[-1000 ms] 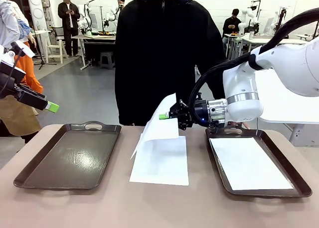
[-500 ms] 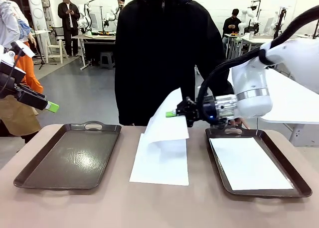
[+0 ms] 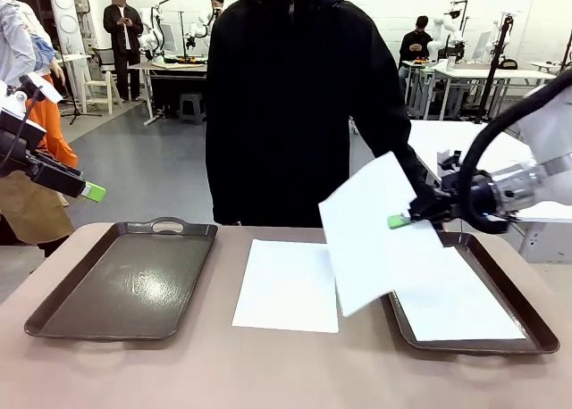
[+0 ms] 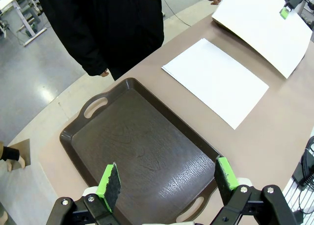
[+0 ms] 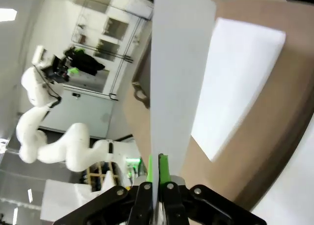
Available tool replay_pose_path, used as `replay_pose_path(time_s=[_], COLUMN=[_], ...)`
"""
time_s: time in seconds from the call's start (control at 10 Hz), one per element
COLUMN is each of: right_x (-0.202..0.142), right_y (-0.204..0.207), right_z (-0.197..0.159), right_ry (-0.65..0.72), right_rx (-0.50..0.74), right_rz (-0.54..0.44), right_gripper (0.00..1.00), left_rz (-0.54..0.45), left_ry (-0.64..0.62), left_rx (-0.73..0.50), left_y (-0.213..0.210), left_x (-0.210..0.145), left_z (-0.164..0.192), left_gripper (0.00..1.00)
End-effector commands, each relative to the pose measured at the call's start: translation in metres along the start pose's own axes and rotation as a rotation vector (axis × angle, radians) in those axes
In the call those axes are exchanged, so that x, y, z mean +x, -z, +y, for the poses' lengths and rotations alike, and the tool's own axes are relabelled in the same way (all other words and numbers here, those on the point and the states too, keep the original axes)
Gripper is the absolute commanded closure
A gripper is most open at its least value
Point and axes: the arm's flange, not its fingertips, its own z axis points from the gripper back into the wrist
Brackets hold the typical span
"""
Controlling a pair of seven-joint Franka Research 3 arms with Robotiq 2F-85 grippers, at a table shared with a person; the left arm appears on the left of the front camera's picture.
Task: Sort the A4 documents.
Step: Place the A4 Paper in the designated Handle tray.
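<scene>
Over the left end of the right tray (image 3: 539, 336), the right fingers (image 3: 399, 221) are clenched on the edge of the held sheet (image 3: 371, 239). This white page hangs tilted in the air, clear of the surface (image 3: 268, 373), with its lowest corner pointing down toward the tray's near left corner. In the right wrist view the page runs edge-on straight up from between the two green pads. A second sheet (image 3: 465, 306) lies flat inside the right tray. A third sheet (image 3: 288, 284) lies flat on the bare surface between the two trays, touching neither. The left tray (image 3: 125, 279) is dark and shiny, with a handle slot at its far end. The left fingers (image 4: 110, 180) are spread wide and grasp nothing. They hang well above the left tray's near end, and in the front view they sit high at the left edge, off the surface. A person (image 3: 295, 96) in a black jacket stands at the far side, behind the middle sheet.
</scene>
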Motion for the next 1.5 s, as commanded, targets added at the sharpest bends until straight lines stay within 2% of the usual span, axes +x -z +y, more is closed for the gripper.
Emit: replay_pose_path(time_s=[0.0, 0.2, 0.3, 0.5, 0.7, 1.1, 1.2, 1.4], right_x=[-0.007, -0.010, -0.011, -0.007, -0.005, 0.003, 0.003, 0.002], right_y=[-0.011, -0.029, -0.032, -0.040, -0.049, -0.058, -0.060, -0.064], right_z=[-0.007, -0.020, -0.029, -0.052, -0.079, -0.103, -0.107, -0.115], right_ry=[0.042, 0.082, 0.106, 0.083, 0.108, 0.247, 0.264, 0.301], right_rx=[-0.055, -0.090, -0.124, -0.169, -0.281, -0.628, -0.682, -0.713], right_rz=[0.028, 0.015, 0.039, 0.114, 0.204, 0.137, 0.124, 0.055], right_gripper=[0.99, 0.99, 0.99, 0.99, 0.99, 0.99, 0.99, 0.99], left_rz=[-0.003, -0.003, -0.003, -0.003, -0.003, -0.003, -0.003, -0.003], left_ry=[-0.002, -0.002, -0.002, -0.002, -0.002, -0.002, -0.002, -0.002], left_rx=[-0.003, -0.003, -0.003, -0.003, -0.003, -0.003, -0.003, -0.003], left_y=[0.001, 0.001, 0.001, 0.001, 0.001, 0.001, 0.001, 0.001], left_x=[-0.001, -0.001, -0.001, -0.001, -0.001, -0.001, -0.001, -0.001], left_z=[0.001, 0.001, 0.001, 0.001, 0.001, 0.001, 0.001, 0.001], left_gripper=[0.00, 0.00, 0.00, 0.00, 0.00, 0.00, 0.00, 0.00])
